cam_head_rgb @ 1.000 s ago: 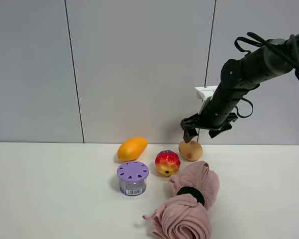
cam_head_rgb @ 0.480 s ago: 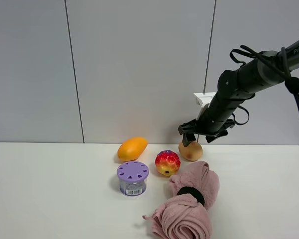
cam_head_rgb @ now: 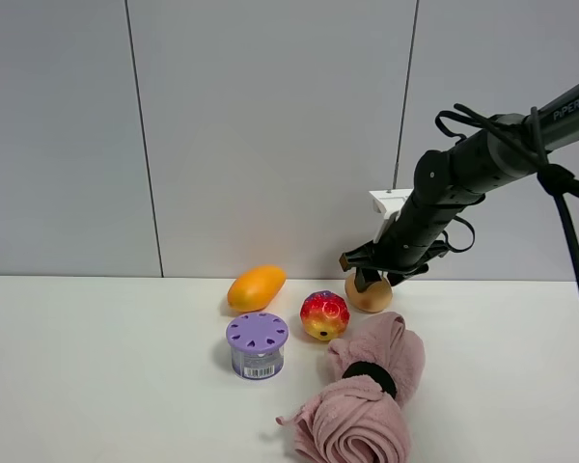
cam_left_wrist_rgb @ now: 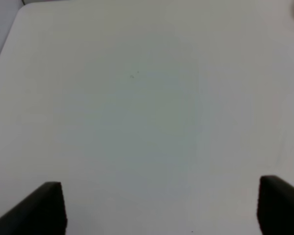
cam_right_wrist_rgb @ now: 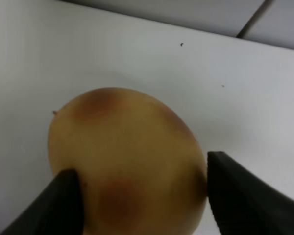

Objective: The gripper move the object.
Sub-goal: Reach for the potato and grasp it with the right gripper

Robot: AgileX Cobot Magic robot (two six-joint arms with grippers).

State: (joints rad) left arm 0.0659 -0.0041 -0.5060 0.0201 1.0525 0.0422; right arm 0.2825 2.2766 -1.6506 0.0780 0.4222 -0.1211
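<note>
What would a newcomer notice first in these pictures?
The dark right gripper, low at the back of the table, with open prongs either side of the tan blotchy object. Then the colours nearby: orange mango, red-and-yellow ball and purple tub to its left, and a rolled pink towel in front.

Bright, even light; soft shadows; both wrist views blurred

Behind my working place stands a pale grey wall point(cam_head_rgb: 270, 135) of panels with thin dark vertical seams. The table point(cam_head_rgb: 96, 386) is white and evenly lit.
</note>
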